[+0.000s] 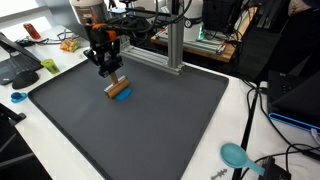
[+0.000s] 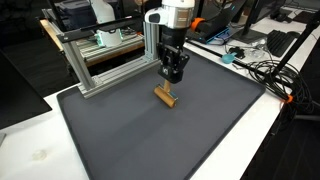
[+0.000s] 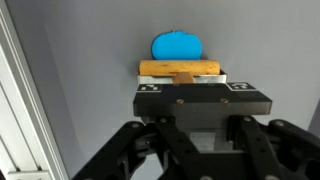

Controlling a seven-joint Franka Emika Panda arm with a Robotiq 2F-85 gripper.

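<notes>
At the wrist camera, gripper (image 3: 195,92) clenched on wooden roller (image 3: 180,70), the roller's short stem between the fingers; roller sits low over the mat, tilted in an exterior view (image 1: 118,89). Blue rounded piece (image 3: 176,46) just beyond roller, apparently touching it. Behind: aluminium frame (image 2: 100,62), near the gripper, apart from roller. Dark grey mat (image 1: 150,130) on white table (image 1: 240,110). Teal scoop (image 1: 236,155) and cables (image 2: 265,72) at table edge, well apart. Cluttered benches (image 2: 250,30) beyond

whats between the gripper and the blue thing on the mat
A wooden roller lies between the gripper and the blue object, seen in the wrist view.
</notes>
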